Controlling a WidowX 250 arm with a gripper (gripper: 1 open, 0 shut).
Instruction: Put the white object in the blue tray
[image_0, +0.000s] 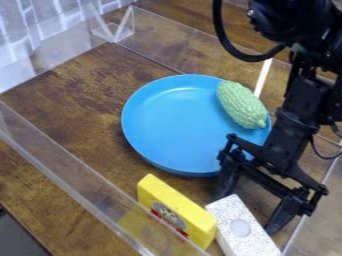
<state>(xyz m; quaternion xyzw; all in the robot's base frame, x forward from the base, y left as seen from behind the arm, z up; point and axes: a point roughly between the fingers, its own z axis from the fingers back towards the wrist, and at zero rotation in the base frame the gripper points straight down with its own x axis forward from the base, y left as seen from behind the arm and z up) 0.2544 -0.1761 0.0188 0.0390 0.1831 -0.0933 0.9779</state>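
— How is the black end effector (261, 201)?
— Spread wide, holding nothing.
— And the small white speckled rectangular block (242, 226)?
— Just below its fingertips, on the tabletop; the round bright-blue tray (167, 125) lies up-left.

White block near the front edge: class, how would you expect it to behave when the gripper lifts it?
The white block looks boxy with flat sides, so it is probably rigid and unlikely to roll. It lies flat, so tipping seems unlikely. The open gripper spans it, so it seems small and probably light.
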